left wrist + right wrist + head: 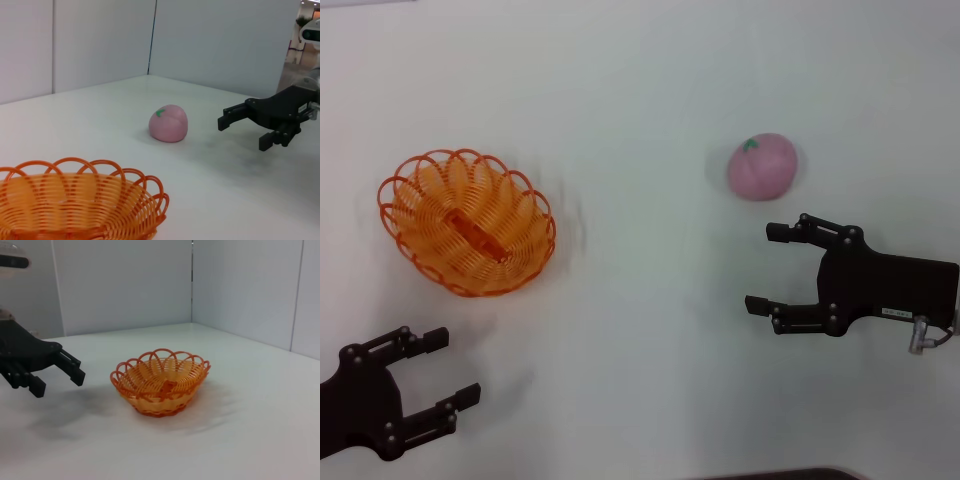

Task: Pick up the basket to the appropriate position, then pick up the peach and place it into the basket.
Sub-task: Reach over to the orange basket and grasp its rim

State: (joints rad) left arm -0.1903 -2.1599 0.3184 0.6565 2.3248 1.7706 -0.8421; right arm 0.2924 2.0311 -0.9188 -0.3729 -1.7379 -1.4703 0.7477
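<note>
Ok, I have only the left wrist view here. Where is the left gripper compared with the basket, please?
Observer: The left gripper is open, nearer to the robot than the basket, and it does not touch it.
Operator: Is something inside the basket?
Observer: No. The head view shows only its own orange base strip inside.
Operator: And is the peach between the right fingers?
Observer: No. From above, the peach lies farther from the robot than the open right gripper, apart from it.
</note>
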